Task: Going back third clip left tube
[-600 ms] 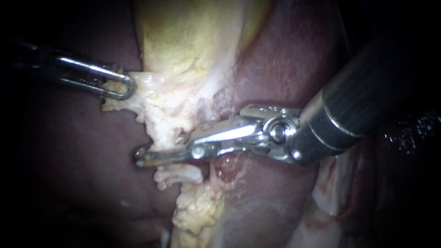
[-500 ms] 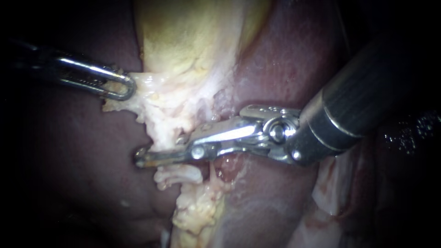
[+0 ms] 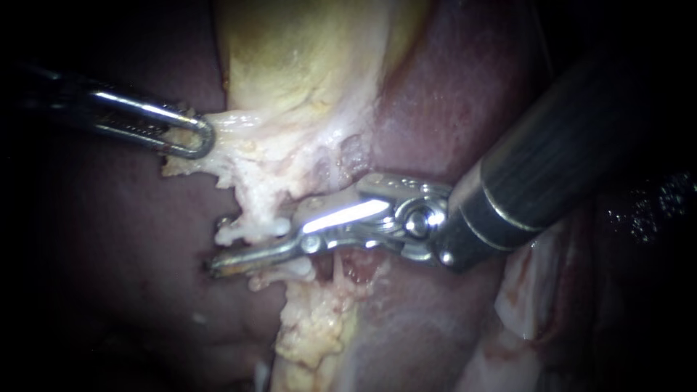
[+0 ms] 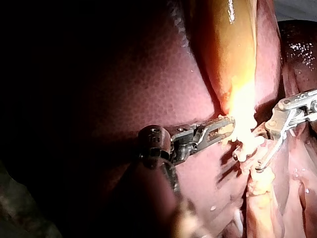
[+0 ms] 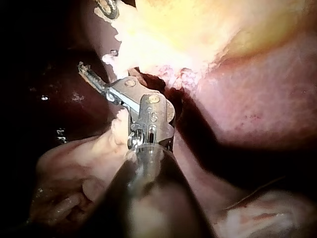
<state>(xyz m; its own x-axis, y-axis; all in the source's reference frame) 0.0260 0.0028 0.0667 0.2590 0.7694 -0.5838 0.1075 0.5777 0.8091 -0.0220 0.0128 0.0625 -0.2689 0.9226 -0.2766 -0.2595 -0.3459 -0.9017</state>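
**Right jaws parted about the tube, left holding tissue taut**

Largest by far: liver (image 3: 443, 101), dark red, spread behind and to both sides of all else. On it, at the far middle, gallbladder (image 3: 298, 65), yellow-green, narrowing toward the near side into ragged pale tissue (image 3: 279, 156).

From the far right, right instrument (image 3: 218, 243): thick dark shaft, bright wrist, then two slim jaws reaching left across the near edge of the pale tissue. From the left, left instrument (image 3: 190, 138), much thinner in view, clenched on the left edge of that tissue. Likely held so to draw the tissue leftward and flat, opening it to reach from the right.

Smallest: tube (image 3: 253, 229), a short pale stub just near of the pale tissue and left of the right instrument's wrist, lying in the gap between its jaws. Jaws seen parted, so judged released, not clamped. Suits a retreat along the shaft's own line, toward the far right, without dragging on the tube.

Hard to make out: the white clips on the tube — one between the jaws, one just near of the near jaw, with jaw and ragged tissue crowding that spot. Far jaw of the right instrument mostly buried behind the tube, showing only at its tip. Cannot tell whether either jaw touches the tube. Left shaft lost in the dark at the left edge.
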